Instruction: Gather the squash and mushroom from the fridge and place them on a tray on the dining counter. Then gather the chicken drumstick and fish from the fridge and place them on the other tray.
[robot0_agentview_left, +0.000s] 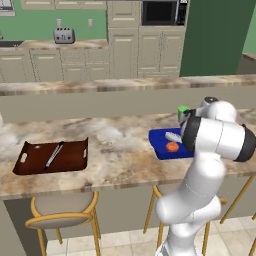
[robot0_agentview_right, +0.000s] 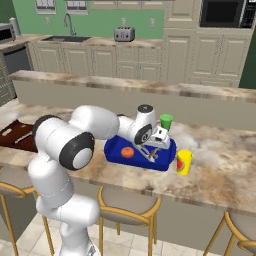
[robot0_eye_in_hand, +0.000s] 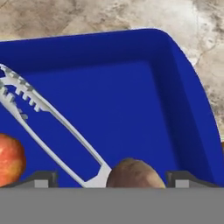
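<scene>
The bright blue tray (robot0_agentview_left: 161, 149) (robot0_agentview_right: 114, 148) (robot0_eye_in_hand: 131, 87) lies on the dining counter (robot0_agentview_left: 115, 165) (robot0_agentview_right: 220, 175). My gripper (robot0_agentview_right: 152, 153) (robot0_eye_in_hand: 113, 177) hangs low over it, open. A brown rounded mushroom (robot0_eye_in_hand: 134, 174) rests on the tray floor between the spread fingertips (robot0_eye_in_hand: 43, 178), touching neither. A round orange-red thing (robot0_agentview_left: 172, 147) (robot0_agentview_right: 128, 152) (robot0_eye_in_hand: 9, 158), possibly the squash, sits in the same tray beside a white slotted utensil (robot0_eye_in_hand: 48, 113). The other tray (robot0_agentview_left: 52, 156) (robot0_agentview_right: 15, 135), dark brown, lies to the left and holds a slim grey thing (robot0_agentview_left: 54, 155).
A green cup (robot0_agentview_left: 183, 111) (robot0_agentview_right: 165, 121) stands just behind the blue tray. A yellow cup (robot0_agentview_right: 184, 162) stands at its right end near the counter's front edge. The raised back ledge (robot0_agentview_left: 100, 85) runs behind. Stools (robot0_agentview_left: 62, 212) sit under the front edge.
</scene>
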